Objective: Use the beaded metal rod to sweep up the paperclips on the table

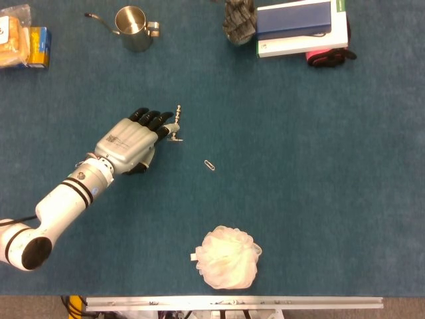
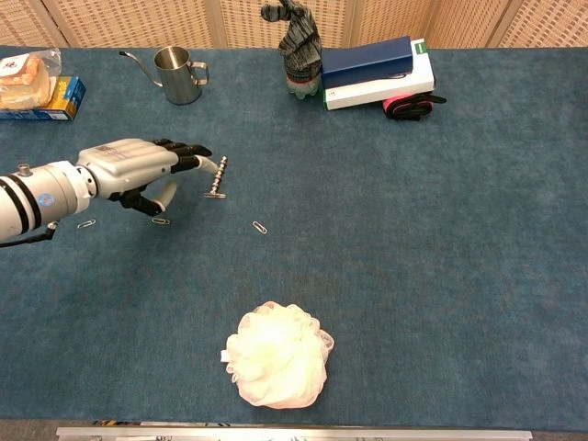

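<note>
Beaded silver metal rod (image 2: pixel 218 177) lay flat on the blue table (image 2: pixel 441 230), bumpy like little balls. My left hand (image 2: pixel 138 172) reached beside it, fingers apart, holding nothing.

Blue table (image 2: pixel 441 230) bears rod (image 2: pixel 218 176), paperclips (image 2: pixel 261 227), puff (image 2: pixel 278 355).

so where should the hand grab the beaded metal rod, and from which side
Probably mid-shaft on the beaded metal rod, leaving free whichever end will sweep. It lies flat on the table, running away from the robot, crossbar end nearer. The left hand is already at its left side, so come from there and above, fingers pinching across the shaft.
</note>
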